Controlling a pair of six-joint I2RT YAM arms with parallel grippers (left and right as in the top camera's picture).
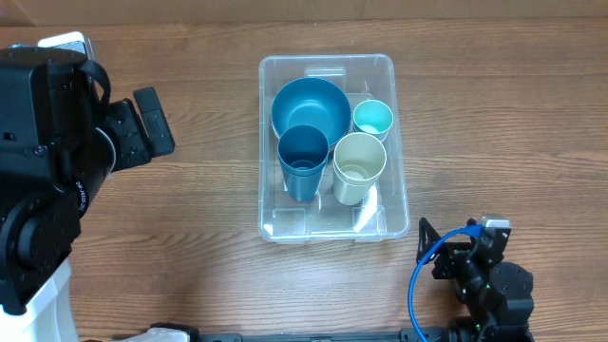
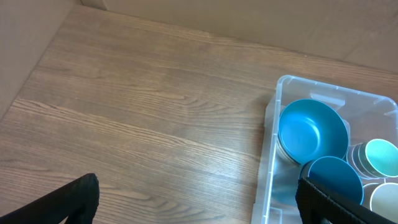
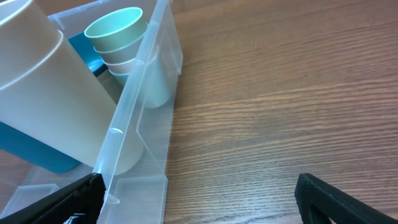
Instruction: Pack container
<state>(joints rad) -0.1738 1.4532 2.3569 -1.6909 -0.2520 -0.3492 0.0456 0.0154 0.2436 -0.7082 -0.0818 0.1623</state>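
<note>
Sitting mid-table on the wood-grain table (image 1: 190, 237), the clear, round-cornered plastic container (image 1: 318, 226) is packed with a glossy blue bowl (image 1: 311, 107), a dark blue cup (image 1: 303, 157), a cream cup (image 1: 358, 163) and a mint cup (image 1: 372, 118). The left gripper (image 2: 198, 186) and right gripper (image 3: 199, 186) are spread wide, with nothing grasped. The container's wall is seen beside the right gripper.

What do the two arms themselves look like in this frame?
Both are matte black and blocky. The left arm carries small white lettering and has a white base section. The right arm has a looping blue cable and a small white part on top. Pincer fingers are plain black.
</note>
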